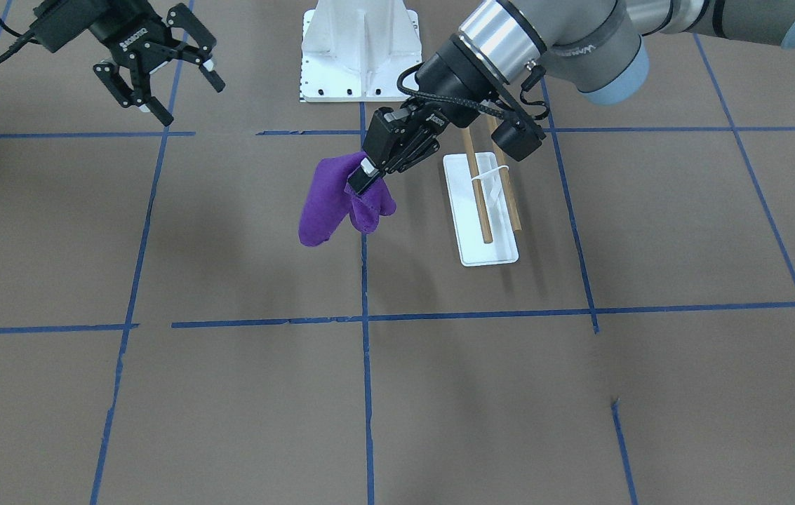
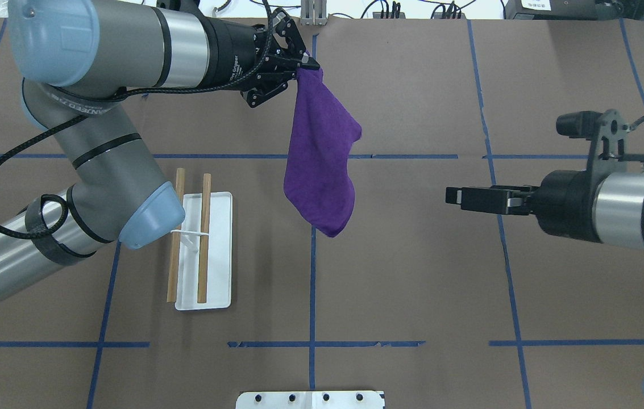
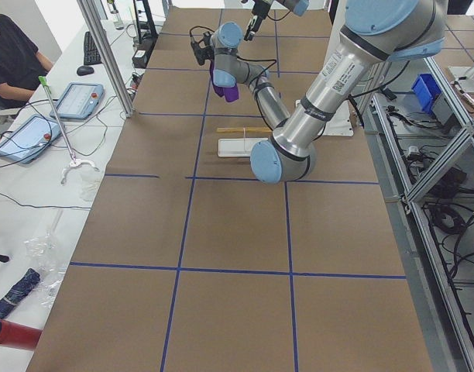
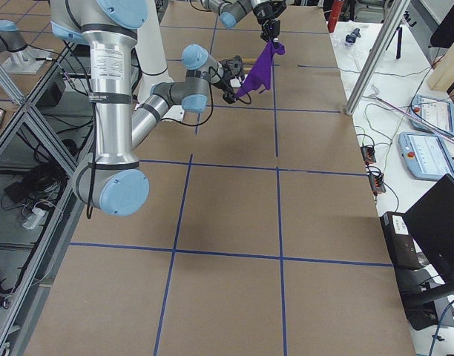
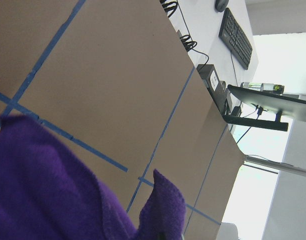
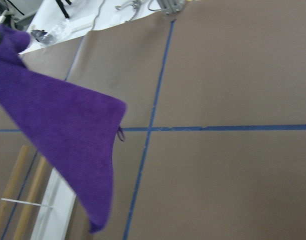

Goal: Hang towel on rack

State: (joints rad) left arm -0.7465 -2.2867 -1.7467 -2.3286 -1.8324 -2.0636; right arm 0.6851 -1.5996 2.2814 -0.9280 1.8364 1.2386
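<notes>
Overhead exterior: left claw (image 2: 303, 61) clamped on towel (image 2: 322, 165) corner, right claw (image 2: 453, 196) apart, left elbow (image 2: 148, 213) covers part of rack (image 2: 218, 250).

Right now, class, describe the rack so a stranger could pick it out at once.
On the brown table with blue tape lines, look beside the left arm's blue-capped elbow. There stands the rack: two parallel light-brown wooden dowels on a white support over a flat white rectangular tray. Unlike the deep purple cloth towel hanging from the left gripper, it is bare.
</notes>
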